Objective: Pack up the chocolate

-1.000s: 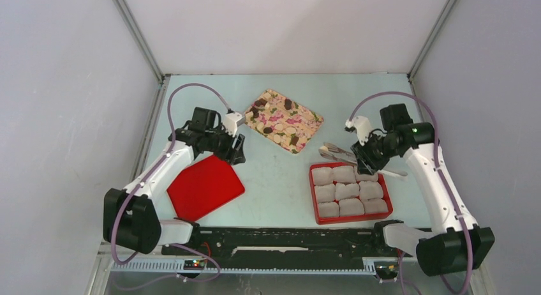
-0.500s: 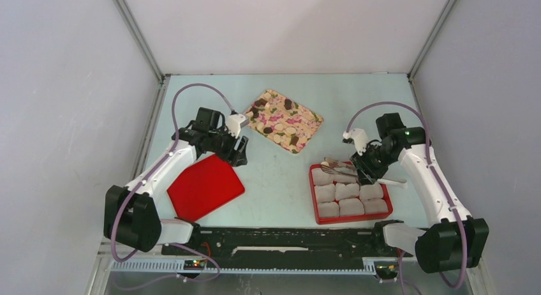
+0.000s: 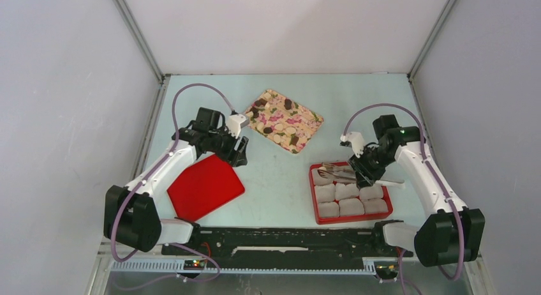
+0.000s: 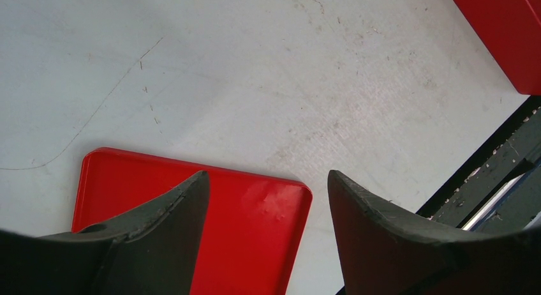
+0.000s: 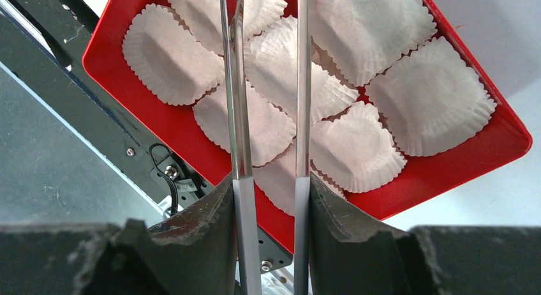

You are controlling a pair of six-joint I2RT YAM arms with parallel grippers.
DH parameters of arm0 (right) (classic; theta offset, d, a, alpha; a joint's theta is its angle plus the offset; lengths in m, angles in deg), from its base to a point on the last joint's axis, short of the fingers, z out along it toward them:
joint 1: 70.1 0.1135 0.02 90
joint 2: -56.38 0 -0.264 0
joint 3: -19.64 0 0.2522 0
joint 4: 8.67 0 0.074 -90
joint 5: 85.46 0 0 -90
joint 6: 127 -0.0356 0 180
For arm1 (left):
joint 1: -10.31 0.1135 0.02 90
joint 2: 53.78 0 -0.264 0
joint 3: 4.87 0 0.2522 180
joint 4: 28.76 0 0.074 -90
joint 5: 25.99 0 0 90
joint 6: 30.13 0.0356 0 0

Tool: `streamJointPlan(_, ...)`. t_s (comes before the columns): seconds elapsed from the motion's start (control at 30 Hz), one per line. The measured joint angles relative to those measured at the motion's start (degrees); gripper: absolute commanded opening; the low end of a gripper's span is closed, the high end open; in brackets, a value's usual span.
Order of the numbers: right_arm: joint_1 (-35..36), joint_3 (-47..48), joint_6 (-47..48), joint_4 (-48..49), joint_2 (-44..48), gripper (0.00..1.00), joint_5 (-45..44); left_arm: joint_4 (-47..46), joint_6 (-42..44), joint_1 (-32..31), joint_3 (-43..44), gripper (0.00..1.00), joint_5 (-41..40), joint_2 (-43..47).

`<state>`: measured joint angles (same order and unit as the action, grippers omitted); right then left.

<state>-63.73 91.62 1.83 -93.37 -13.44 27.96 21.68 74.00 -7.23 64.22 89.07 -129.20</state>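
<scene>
**Tongs held over cup box; chocolate on flowered tray**

The right gripper (image 5: 271,199) is noted as clamped on a pair of silver metal tongs (image 5: 302,116). Each finger is pressed against the outside of one tong arm, and a narrow gap is left between the two arms. The tongs are held above the red rectangular plastic box (image 3: 313,194), their tips over its far left part. The box is filled with crinkled white paper cups (image 3: 348,191), set in rows and touching one another.

The chocolate (image 3: 288,104), small dark brown and pale cream lumps, is found scattered on the flat tray printed with pink flowers (image 3: 307,119). The tray is placed at the far middle of the pale blue-grey table (image 3: 281,173), well apart from the box.

The left gripper (image 4: 266,180) is recorded as wide open, with nothing between its fingers. It is held over the far corner of the flat red plastic lid (image 3: 204,188), which is laid on the table to the left of the box. The fingers do not touch the lid.
</scene>
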Motion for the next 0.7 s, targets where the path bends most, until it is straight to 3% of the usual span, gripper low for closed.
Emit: streamJointPlan(0.7, 0.68, -0.33, 0.20, 1.31, -3.43, 0.40, -0.07, 0.46, 0.96, -0.59, 0.00, 0.73, 0.04, 0.09)
